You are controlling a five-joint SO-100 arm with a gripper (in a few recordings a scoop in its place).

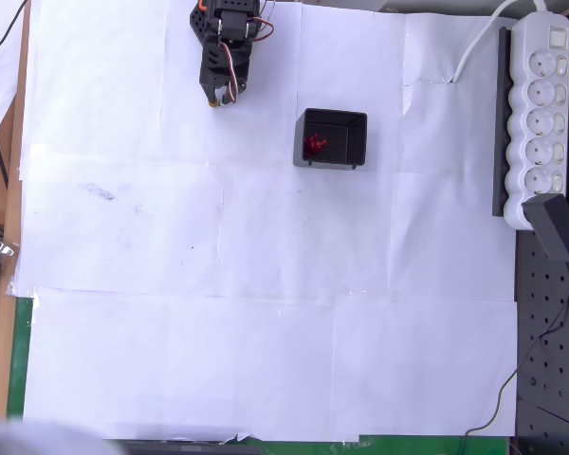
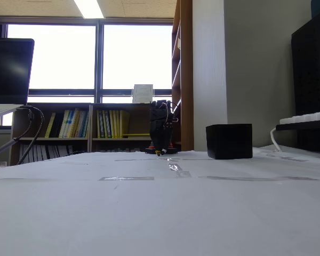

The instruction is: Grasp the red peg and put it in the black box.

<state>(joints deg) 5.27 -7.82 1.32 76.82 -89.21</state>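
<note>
White paper covered the tabletop (image 1: 266,360). We saw the peg (image 1: 315,144) inside the box (image 1: 331,139); our end effector (image 1: 220,97), state unclear, sat folded well apart. We'd stay clear.

The table is covered with white paper sheets (image 1: 266,313). A white power strip (image 1: 541,114) is laid along the right side in the overhead view, with a long black strip (image 1: 501,123) just beside it. A black power adapter (image 1: 558,227) is plugged in at its lower end. Bookshelves (image 2: 90,125) are seen below bright windows (image 2: 133,56).
</note>
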